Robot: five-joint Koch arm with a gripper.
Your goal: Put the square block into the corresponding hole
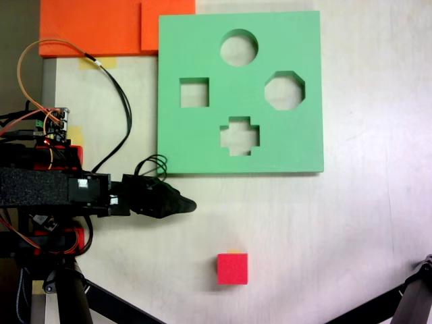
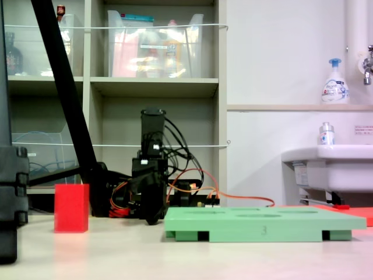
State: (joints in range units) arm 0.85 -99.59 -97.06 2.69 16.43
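Red and plain-faced, the small square block (image 1: 233,268) sits on the pale tabletop (image 1: 351,229), well apart from the flat green foam board (image 1: 202,145) whose square cut-out (image 1: 194,92) lies at its left in the top-down fixed view. The black gripper (image 1: 191,204) rests just below the board's lower left corner, holding nothing. Whether its jaws are parted cannot be told.

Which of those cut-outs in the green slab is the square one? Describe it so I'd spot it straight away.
In a fixed view from above, find the green foam board on the pale table. The square hole sits near the board's left edge, roughly halfway down. It has four straight sides, unlike the round hole above, the octagonal hole opposite and the cross-shaped hole below.
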